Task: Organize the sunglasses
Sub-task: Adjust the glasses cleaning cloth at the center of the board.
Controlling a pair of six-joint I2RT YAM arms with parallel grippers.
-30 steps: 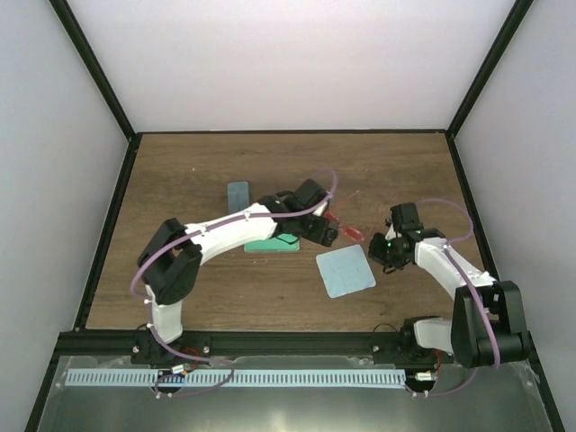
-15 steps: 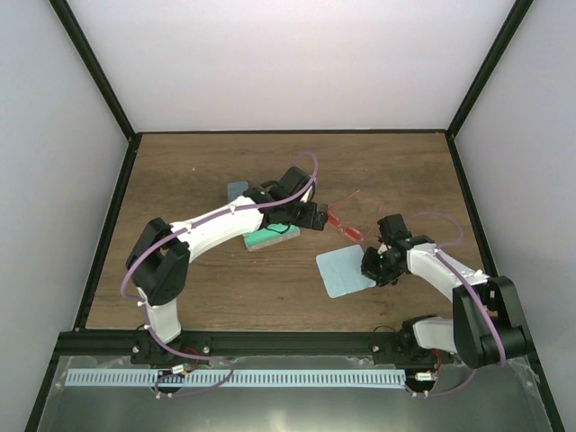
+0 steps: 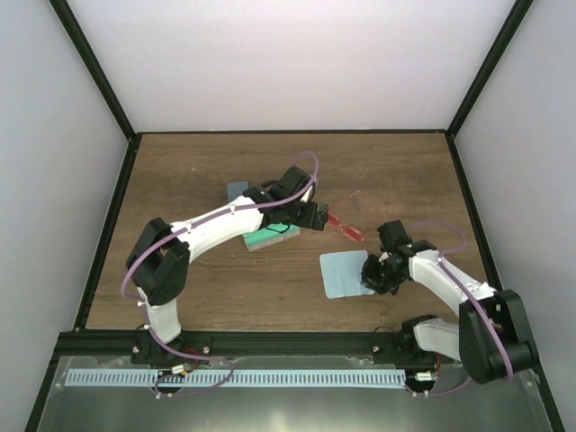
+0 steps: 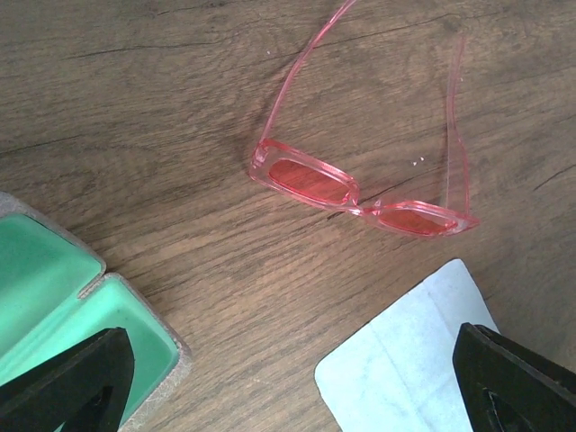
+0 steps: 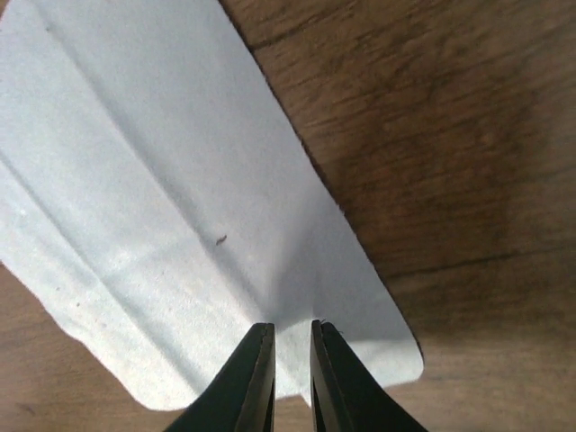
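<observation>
Left wrist: left hand (image 4: 288,382) spread wide near sunglasses (image 4: 360,193) | right hand (image 5: 292,346) over cloth (image 5: 162,198)

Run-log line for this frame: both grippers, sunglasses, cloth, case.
left gripper open above sunglasses | sunglasses unfolded on table, unheld | right gripper slightly open over cloth edge | case open

Glossy translucent red plastic sunglasses (image 4: 310,180), matt grained wood table (image 4: 135,108), soft creased cloth (image 5: 135,180)

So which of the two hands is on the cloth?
The right hand: it is at the edge of the pale blue cloth. The left hand is wide open near the red sunglasses, holding nothing.
</observation>
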